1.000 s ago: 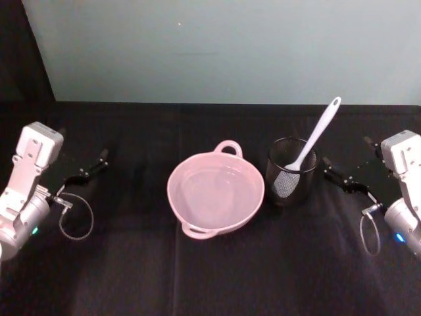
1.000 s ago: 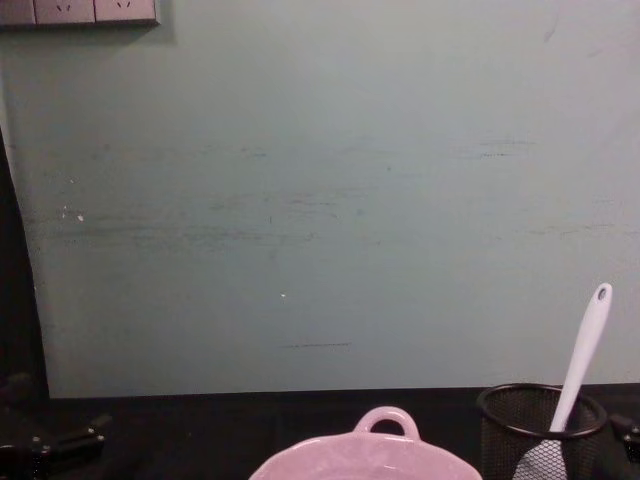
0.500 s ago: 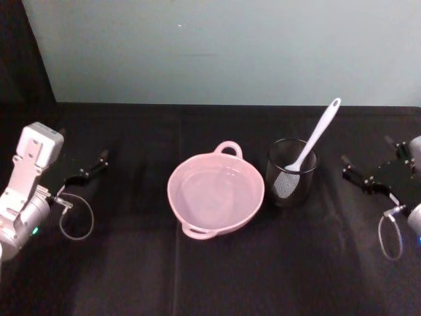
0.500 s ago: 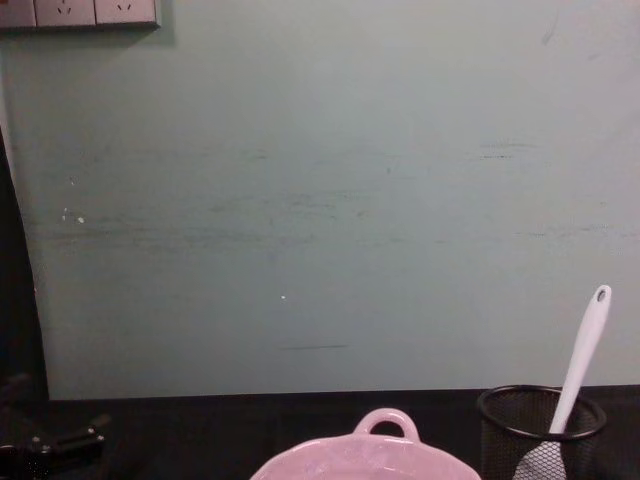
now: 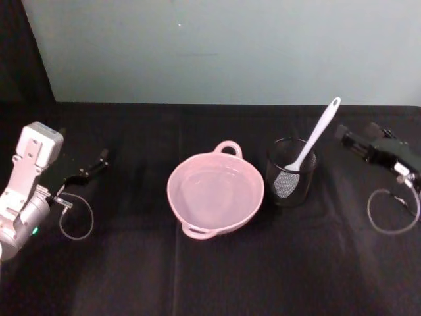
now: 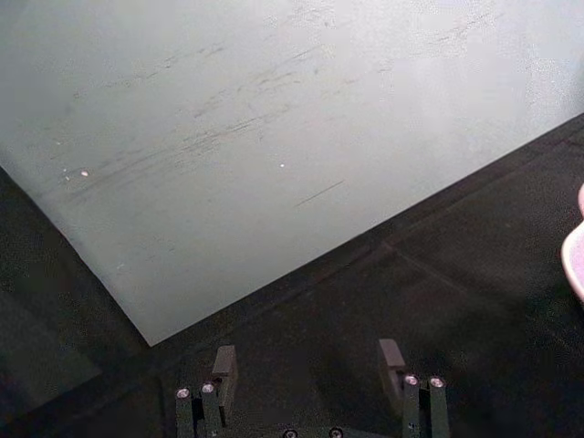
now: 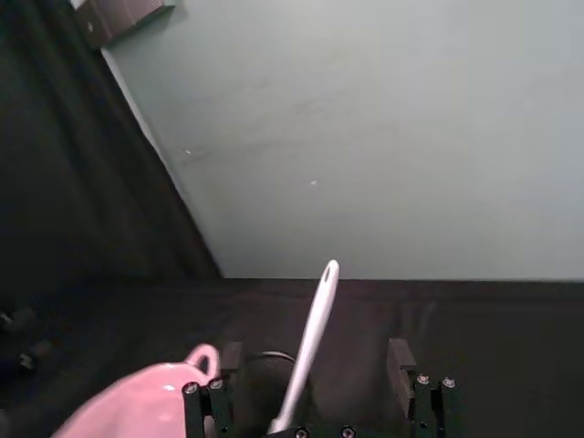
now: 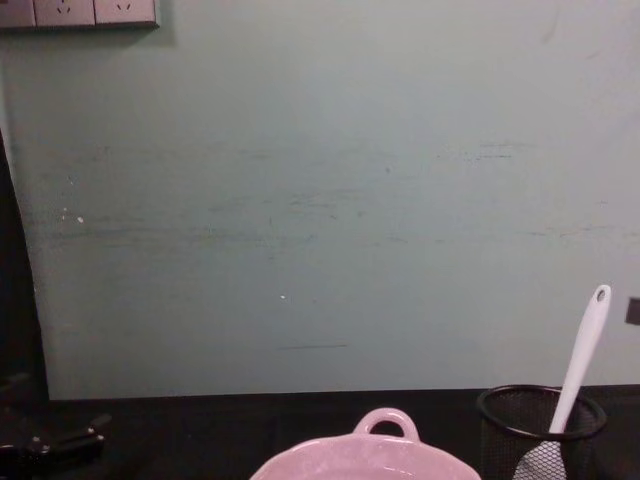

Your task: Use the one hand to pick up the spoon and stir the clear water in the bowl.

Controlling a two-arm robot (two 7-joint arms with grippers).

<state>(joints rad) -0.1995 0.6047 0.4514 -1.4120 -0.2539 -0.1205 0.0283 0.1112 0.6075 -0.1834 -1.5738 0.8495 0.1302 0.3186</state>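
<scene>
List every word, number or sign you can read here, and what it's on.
None can be read.
The bowl, spoon and mesh cup: no markings.
The wall sockets, top left of the chest view: no print legible.
The left gripper, at the table's left, and the right gripper, right of the cup: no label legible.

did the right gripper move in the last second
Yes. In the head view the right gripper has shifted up the picture, from level with the mesh cup to level with the spoon handle.
</scene>
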